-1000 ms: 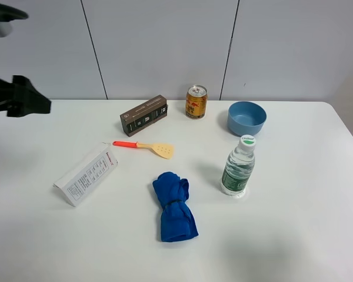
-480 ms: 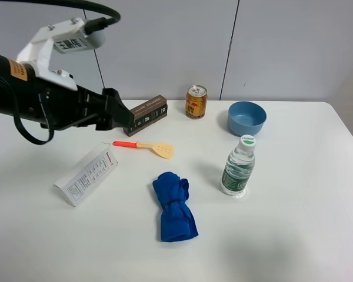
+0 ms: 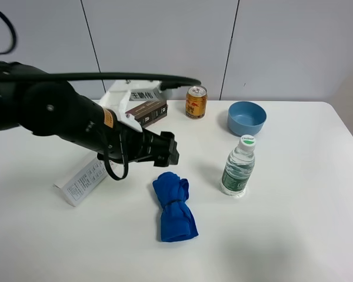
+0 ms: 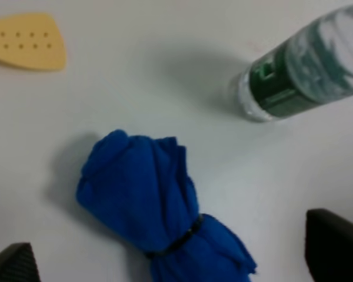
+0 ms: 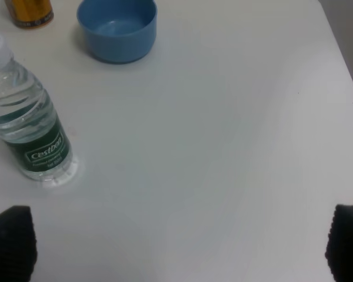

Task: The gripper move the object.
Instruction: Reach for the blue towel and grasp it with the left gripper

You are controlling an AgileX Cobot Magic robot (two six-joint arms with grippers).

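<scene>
Sweeping in from the left, my left gripper point(image 3: 166, 154) is now hanging with fingers point(image 4: 335, 247) spread wide, just behind the blue cloth point(image 3: 175, 207), which is lying mid-table point(image 3: 294, 235), left of the water bottle point(image 3: 237, 167).

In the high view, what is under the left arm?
The white box and brown box show partly beneath it. The spatula is covered there; only its yellow head shows in the left wrist view. Its handle cannot be seen.
</scene>
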